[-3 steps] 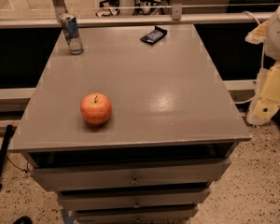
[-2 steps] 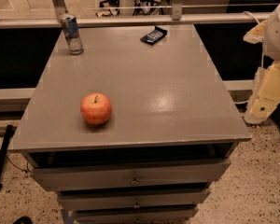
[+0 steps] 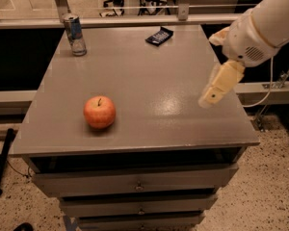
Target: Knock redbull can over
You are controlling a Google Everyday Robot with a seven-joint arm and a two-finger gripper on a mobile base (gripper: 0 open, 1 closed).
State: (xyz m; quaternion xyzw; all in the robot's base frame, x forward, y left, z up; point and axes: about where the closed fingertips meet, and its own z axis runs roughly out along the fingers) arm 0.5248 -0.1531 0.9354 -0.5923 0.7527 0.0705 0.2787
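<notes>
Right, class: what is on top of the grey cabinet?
An upright redbull can far left, a dark-blue packet far middle, an apple in front. The claw hangs over the right edge, hiding a patch of the cabinet top.

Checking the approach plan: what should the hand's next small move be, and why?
Probably move the hand left and toward the far side of the table, in the direction of the redbull can. The can stands upright at the far left corner, while the hand hangs over the right edge, well apart from it. That path should pass beyond the apple, though close to the dark packet.
</notes>
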